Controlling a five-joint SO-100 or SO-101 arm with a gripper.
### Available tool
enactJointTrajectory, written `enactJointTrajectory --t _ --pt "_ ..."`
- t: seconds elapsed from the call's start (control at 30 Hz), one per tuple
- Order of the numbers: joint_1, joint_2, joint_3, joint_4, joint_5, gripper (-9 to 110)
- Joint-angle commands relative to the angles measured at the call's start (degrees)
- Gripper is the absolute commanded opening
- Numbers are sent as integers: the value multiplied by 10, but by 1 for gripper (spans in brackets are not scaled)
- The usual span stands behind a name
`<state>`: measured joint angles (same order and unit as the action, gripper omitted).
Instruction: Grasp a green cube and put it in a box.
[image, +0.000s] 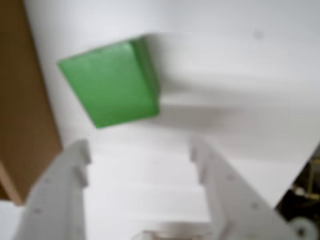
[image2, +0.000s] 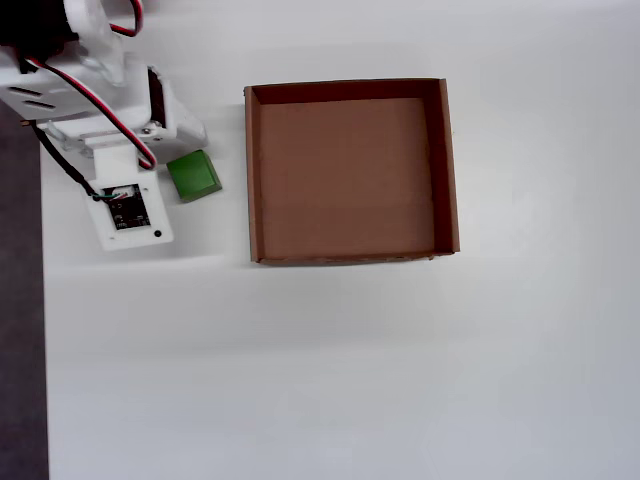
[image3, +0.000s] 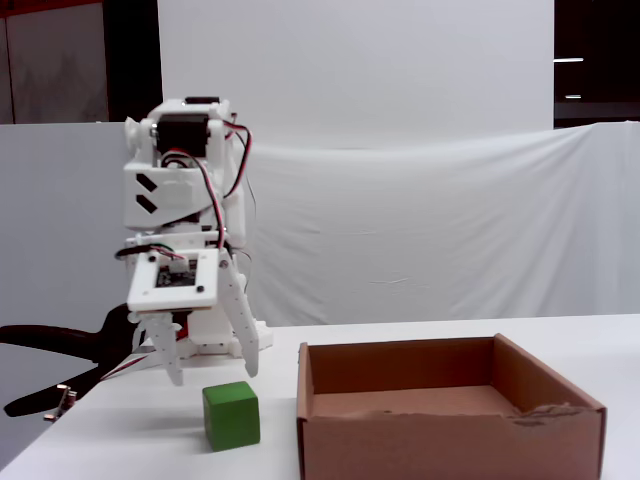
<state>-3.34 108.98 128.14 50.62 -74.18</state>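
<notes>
Along the bottom edge of the wrist view, the end effector (image: 142, 155) shows its two white fingers (image: 65, 190) spread well apart with nothing between them, only bare white bench (image: 240, 75) in the gap. Above and a little left of that gap lies the green cube (image: 110, 82), blurred, resting on the bench and clear of both fingertips. At the far left edge of the same view stands a brown cardboard wall of the box (image: 22, 110).

From the fixed view, at the left of the frame, the end effector (image3: 210, 375) hangs above the bench with its fingertips pointing down, held off the surface. The green cube (image3: 231, 415) sits on the bench just beneath and slightly right of the tips, not touching them. The box (image3: 450, 440) stands just right of the cube, apart from it, with low walls and an open top; its front rim is ragged toward the right.

Seen from overhead, the white arm (image2: 100, 110) with its red and black wires fills the upper left corner, and a small dark circuit board is mounted on its white plate. The green cube (image2: 194, 175) lies just beside that plate, on its right, between the arm and the left wall of the box (image2: 251, 170). The flat brown bottom of the box holds nothing. The fingertips themselves are hidden under the arm in this view.
</notes>
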Motion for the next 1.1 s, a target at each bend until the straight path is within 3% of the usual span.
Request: enactJointTrajectory --t 0.0,1.07 --pt "-12 11 -24 10 -11 28" --pt "-6 -91 -104 -33 -46 28"
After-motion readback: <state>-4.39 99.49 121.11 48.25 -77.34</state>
